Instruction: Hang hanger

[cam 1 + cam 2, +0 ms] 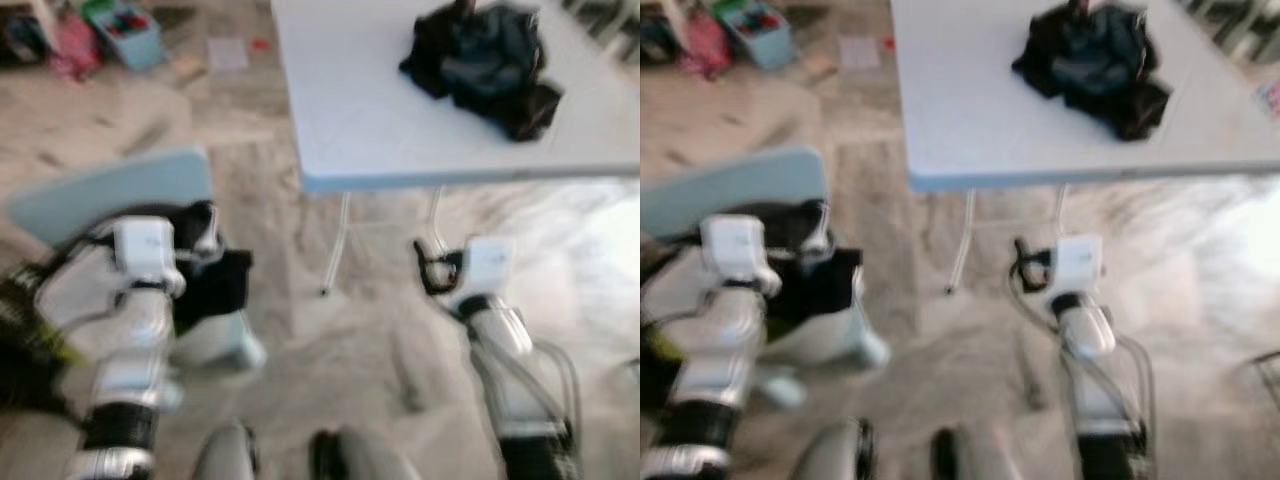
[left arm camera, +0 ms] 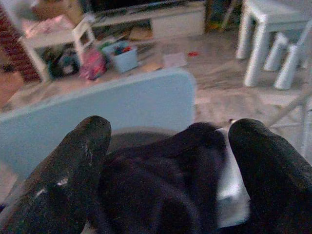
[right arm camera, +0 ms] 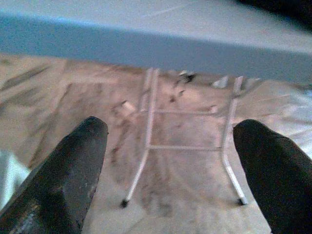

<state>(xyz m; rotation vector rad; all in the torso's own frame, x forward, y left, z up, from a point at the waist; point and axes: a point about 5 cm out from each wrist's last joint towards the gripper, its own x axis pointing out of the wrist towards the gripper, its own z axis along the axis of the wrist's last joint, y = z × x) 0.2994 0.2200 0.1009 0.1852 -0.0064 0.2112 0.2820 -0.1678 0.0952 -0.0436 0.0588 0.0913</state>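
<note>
The left hand (image 2: 165,180) is nearest, its fingers spread wide around a dark garment (image 2: 161,185) on a pale blue chair (image 2: 112,105). The white table (image 1: 400,100) carries a heap of dark clothes (image 1: 485,65). Below its edge, the right hand (image 3: 170,170) gapes empty. Whether a hanger lies among the clothes cannot be told.

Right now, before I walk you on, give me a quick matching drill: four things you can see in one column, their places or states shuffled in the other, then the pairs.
1. dark crumpled clothes pile
2. pale blue chair
3. right gripper
4. black garment

A. between the left gripper's fingers
B. fingers apart, nothing between them
C. on the white folding table
D. on the floor at the robot's left

Pairs: 1-C, 2-D, 3-B, 4-A
</note>
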